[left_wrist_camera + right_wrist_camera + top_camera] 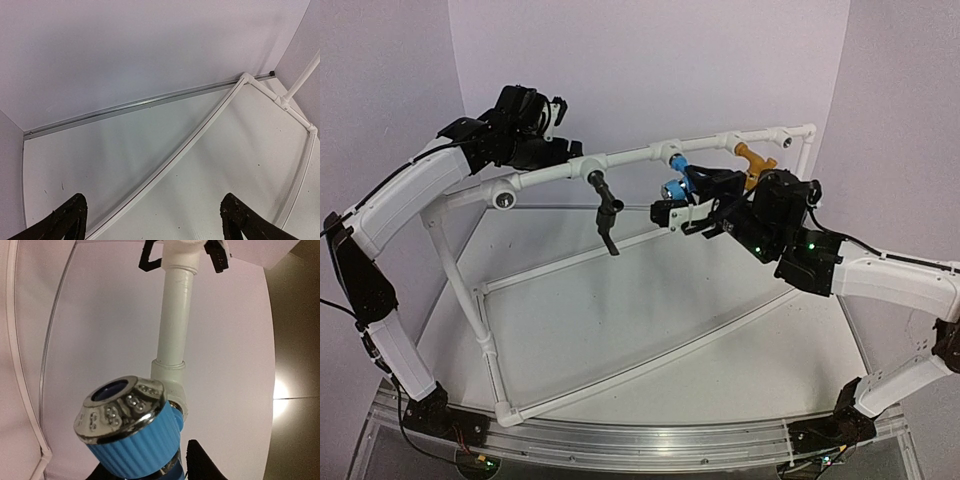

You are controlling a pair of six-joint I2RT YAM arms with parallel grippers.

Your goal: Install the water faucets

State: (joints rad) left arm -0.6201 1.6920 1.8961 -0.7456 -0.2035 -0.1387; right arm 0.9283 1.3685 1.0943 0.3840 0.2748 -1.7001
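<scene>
My left gripper [152, 205] hangs high at the left end of the white pipe frame [630, 158], its fingers spread wide with nothing between them. Under it I see only the pale desk [650, 330] and the frame's bottom rails.

Next along the top pipe is the black faucet [606, 210], which hangs down from its fitting and is well apart from both my grippers.

Right of that, about midway along the pipe, is the blue faucet [135, 440]. Its ribbed blue knob with a chrome cap sits right against a white socket fitting. My right gripper [682, 200] reaches in from the right and has narrowed around it, with a dark finger [200, 465] just beside the base of the knob. I cannot tell whether the fingers actually clamp it or only flank it.

Furthest right, the mustard-yellow faucet [753, 162] sits on the same pipe near the corner, just behind my right wrist.
</scene>
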